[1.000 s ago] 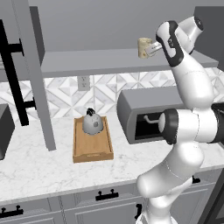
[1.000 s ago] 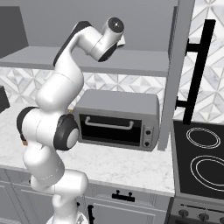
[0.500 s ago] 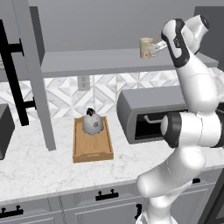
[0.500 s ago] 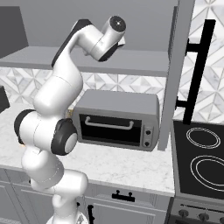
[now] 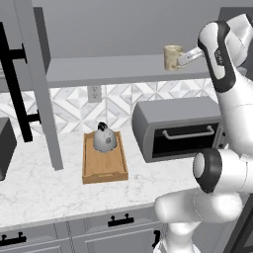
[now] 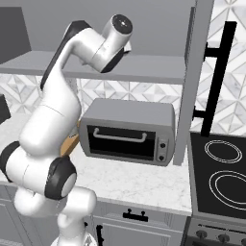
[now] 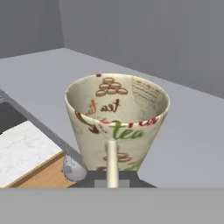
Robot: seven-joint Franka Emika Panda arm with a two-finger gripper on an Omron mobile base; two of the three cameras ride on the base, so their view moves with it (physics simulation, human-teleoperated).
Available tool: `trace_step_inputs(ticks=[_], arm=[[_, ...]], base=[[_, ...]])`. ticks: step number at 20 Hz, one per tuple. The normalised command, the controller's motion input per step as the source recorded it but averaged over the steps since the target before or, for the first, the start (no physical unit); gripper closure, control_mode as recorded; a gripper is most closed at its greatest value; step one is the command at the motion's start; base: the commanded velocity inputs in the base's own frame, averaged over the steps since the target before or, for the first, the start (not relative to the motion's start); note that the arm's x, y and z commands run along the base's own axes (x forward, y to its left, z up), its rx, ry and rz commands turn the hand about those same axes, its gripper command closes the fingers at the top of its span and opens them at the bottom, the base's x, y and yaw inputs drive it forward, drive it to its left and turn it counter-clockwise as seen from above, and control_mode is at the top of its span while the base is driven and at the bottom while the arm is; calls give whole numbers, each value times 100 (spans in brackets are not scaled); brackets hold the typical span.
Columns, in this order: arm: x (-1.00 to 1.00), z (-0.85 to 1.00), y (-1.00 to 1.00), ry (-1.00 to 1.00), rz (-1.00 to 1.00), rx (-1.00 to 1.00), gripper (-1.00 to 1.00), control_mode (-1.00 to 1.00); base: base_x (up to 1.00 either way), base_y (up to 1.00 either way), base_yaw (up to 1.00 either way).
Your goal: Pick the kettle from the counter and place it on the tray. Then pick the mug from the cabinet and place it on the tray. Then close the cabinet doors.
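While you are watching the left base view, the arm is reaching up to the cabinet shelf (image 5: 113, 66), and the end effector (image 5: 184, 58) is pressing in at the right side of the mug (image 5: 172, 57). In the hand view the mug (image 7: 117, 120) is sitting upright right in front of the camera, its handle (image 7: 112, 162) running straight down between the end effector's (image 7: 112, 179) fingertips, which are closing tight on it; you are looking at a grip on the handle, jaws nearly together. The mug is lifted off the grey shelf (image 7: 183, 144) inside the cabinet, coming out toward the front, and its printed pattern is showing inside and out.

Down on the worktop (image 5: 44, 185), the tray (image 5: 104, 165) is lying lengthwise toward the wall, and the kettle (image 5: 104, 139) is standing in its far half. A grey toaster oven (image 5: 178, 129) is sitting just beside the tray on the right. One cabinet door (image 5: 42, 84) is hanging open at the left, its black bar handle (image 5: 15, 84) facing you. In the right base view the other door (image 6: 190, 81) is standing open edge-on beside the stove (image 6: 221, 178).
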Motion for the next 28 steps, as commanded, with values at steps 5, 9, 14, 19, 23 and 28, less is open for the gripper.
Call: trace_step_inputs(ticks=[5,9,14,19,23,28], arm=[[-100,0,42,-2,0,0,100,-100],[-100,0,51,-1,0,0,100,-100],[-100,-8,67,0,-2,1,100,-100],[-90,-31,86,0,0,0,100,-100],[-37,-84,86,13,0,0,100,-100],[-3,-100,67,17,0,0,100,-100]], base=[[0,0,0],[0,0,0],[0,0,0],[0,0,0],[0,0,0],[0,0,0]])
